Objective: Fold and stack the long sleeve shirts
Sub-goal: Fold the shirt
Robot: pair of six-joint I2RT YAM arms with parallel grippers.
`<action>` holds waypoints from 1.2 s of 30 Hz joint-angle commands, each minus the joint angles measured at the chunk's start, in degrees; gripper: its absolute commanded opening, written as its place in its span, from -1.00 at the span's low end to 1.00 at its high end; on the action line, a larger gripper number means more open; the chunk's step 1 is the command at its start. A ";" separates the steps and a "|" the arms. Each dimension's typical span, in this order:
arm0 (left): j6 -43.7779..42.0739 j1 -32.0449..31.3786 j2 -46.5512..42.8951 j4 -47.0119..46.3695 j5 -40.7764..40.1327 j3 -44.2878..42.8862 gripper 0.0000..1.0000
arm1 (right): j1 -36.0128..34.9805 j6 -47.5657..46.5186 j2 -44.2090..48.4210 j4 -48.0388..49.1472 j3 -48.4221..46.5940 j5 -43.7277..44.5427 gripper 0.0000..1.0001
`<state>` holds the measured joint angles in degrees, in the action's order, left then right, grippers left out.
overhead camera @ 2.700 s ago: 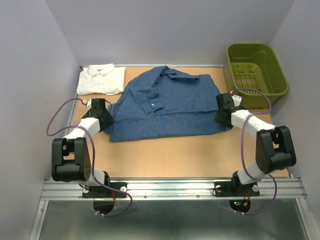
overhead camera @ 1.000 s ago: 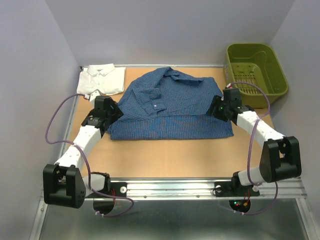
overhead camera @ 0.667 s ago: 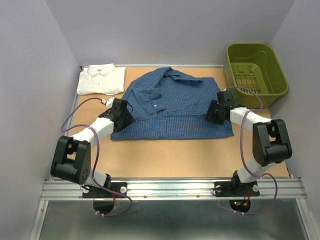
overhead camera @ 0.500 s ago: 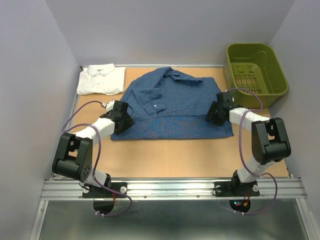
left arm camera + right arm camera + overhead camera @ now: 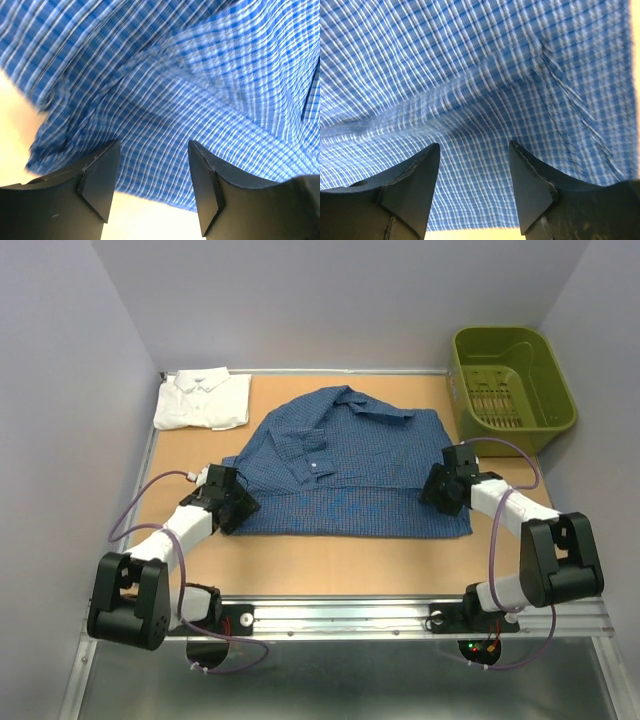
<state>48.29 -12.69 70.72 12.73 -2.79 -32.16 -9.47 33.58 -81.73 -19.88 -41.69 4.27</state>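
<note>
Sitting folded at the upper left of the counter (image 5: 350, 560), the white shirt (image 5: 203, 400) looks done. The blue shirt (image 5: 345, 470) lies centre-frame, only partly folded and not yet stacked. The left tool (image 5: 236, 508) and right tool (image 5: 438, 492), both spread, are at its lower corners.

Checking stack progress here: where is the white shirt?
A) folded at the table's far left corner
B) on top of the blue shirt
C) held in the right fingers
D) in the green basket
A: the white shirt lies folded at the far left corner of the table, while the blue shirt is spread out mid-table.
</note>
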 commanded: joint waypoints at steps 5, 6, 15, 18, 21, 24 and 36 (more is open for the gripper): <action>-3.11 0.30 -9.54 8.45 -3.61 -3.77 0.48 | -0.98 -0.12 7.64 -5.61 -7.43 -4.53 0.32; -5.29 0.21 -10.07 8.88 -4.85 -5.61 0.50 | -1.94 1.30 7.29 -5.09 -10.14 -6.02 0.33; -19.98 0.30 -18.59 5.02 -18.39 -7.39 0.84 | -18.01 21.33 -3.15 9.23 -18.33 -6.65 0.59; -21.57 0.38 -22.72 1.88 -18.93 -5.47 0.97 | -22.77 27.75 -10.43 12.05 -21.49 -2.28 0.62; -23.51 0.38 -26.50 -1.73 -15.94 -3.88 0.97 | -25.41 32.67 -14.76 13.90 -24.83 -0.50 0.60; -25.09 0.38 -27.83 -3.32 -16.37 -3.26 0.97 | -26.90 36.98 -20.30 14.34 -28.17 0.12 0.57; -24.56 0.38 -26.86 -2.71 -17.69 -4.22 0.97 | -29.99 49.65 -30.76 17.77 -31.16 7.68 0.38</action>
<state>24.69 -12.51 44.80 12.19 -18.96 -36.23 -38.54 78.81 -111.00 -5.08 -68.71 7.84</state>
